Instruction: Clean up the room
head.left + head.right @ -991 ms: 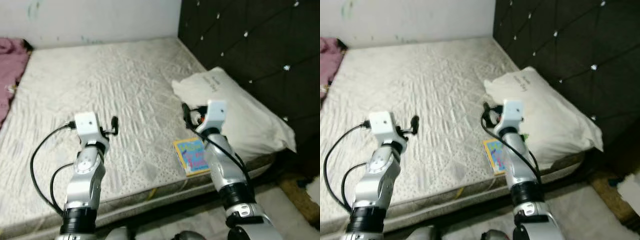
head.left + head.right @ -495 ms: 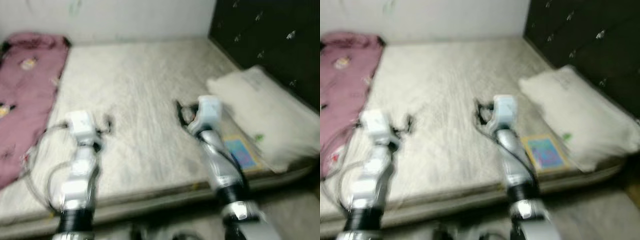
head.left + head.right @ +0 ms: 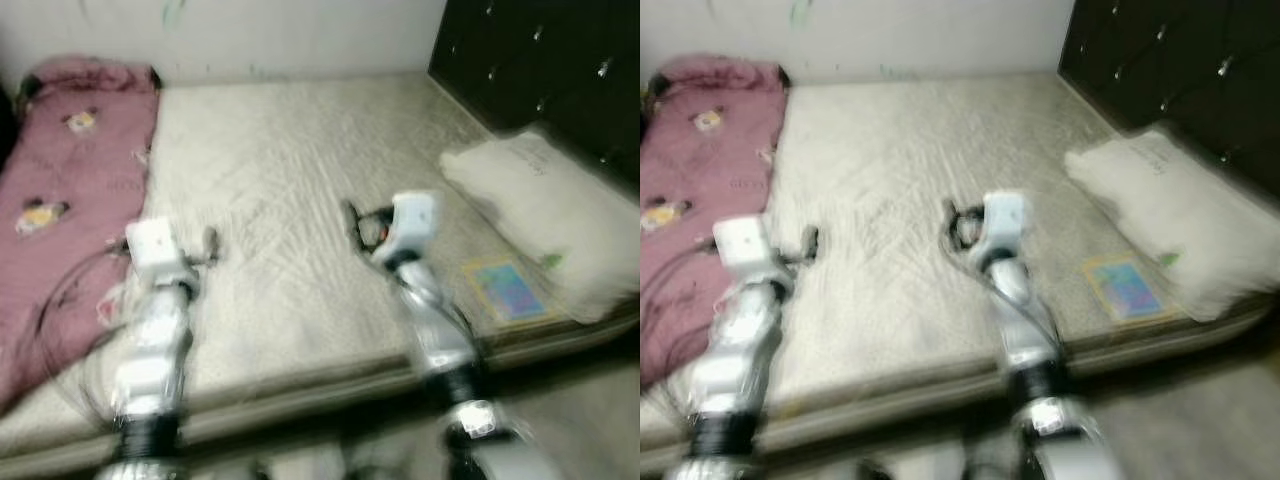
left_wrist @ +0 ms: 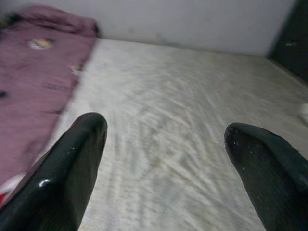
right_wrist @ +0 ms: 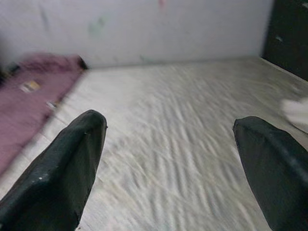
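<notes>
A bare cream mattress [image 3: 290, 170] lies before me. A crumpled pink blanket [image 3: 65, 170] covers its left side. A white pillow [image 3: 545, 225] rests at the right by the headboard, and a colourful book [image 3: 505, 290] lies flat beside it near the front edge. My left gripper [image 4: 166, 132] is open over the mattress, near the blanket's edge, with nothing between its fingers. My right gripper [image 5: 172, 126] is open and empty above the middle of the mattress, left of the book.
A dark tufted headboard [image 3: 545, 70] rises at the right and a pale wall [image 3: 280, 35] runs behind the bed. The mattress's front edge [image 3: 330, 385] lies just before me, with floor below it. The head views are blurred.
The whole view has swung left: the pink blanket has come into sight, and the pillow and book have slid right. Both arms keep the same raised pose with open fingers.
</notes>
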Tool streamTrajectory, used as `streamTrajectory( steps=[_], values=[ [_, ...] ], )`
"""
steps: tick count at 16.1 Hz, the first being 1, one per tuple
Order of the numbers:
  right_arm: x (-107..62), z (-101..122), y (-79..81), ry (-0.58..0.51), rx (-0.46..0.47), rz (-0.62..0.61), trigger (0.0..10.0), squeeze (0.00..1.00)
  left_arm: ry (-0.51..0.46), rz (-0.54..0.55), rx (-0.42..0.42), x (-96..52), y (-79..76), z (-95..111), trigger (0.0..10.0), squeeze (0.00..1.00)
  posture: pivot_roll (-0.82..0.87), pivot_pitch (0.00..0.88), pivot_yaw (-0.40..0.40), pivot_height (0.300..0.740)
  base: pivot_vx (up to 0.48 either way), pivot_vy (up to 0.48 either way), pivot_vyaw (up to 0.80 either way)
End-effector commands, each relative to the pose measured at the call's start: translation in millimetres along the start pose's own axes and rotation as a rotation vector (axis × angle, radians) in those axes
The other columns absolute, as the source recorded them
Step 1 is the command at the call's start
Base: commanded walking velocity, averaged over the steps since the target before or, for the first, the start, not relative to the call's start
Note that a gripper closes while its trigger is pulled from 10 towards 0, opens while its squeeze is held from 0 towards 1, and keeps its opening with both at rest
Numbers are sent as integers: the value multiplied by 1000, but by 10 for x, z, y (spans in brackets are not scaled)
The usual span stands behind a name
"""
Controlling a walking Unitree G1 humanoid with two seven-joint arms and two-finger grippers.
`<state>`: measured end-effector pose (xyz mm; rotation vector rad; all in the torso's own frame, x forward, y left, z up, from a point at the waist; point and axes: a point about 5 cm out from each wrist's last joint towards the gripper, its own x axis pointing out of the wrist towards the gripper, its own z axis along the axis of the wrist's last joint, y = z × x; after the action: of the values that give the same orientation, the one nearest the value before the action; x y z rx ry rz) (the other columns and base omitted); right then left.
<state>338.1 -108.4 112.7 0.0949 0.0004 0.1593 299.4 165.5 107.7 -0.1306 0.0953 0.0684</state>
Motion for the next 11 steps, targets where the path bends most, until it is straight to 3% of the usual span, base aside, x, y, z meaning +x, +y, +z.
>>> streamTrajectory(
  steps=[1, 11],
  values=[
    [33, 77, 58, -28, 6, 10, 10000, 0, -10, 9, 11, 7, 58, 37, 10000, 0, -52, 0, -28, 740, 0, 480, 0],
    [36, 74, 74, -25, 0, 31, 10000, 0, -7, 19, -10, 9, 52, 33, 10000, 0, -52, 0, -32, 740, 0, 480, 0]
  ],
)
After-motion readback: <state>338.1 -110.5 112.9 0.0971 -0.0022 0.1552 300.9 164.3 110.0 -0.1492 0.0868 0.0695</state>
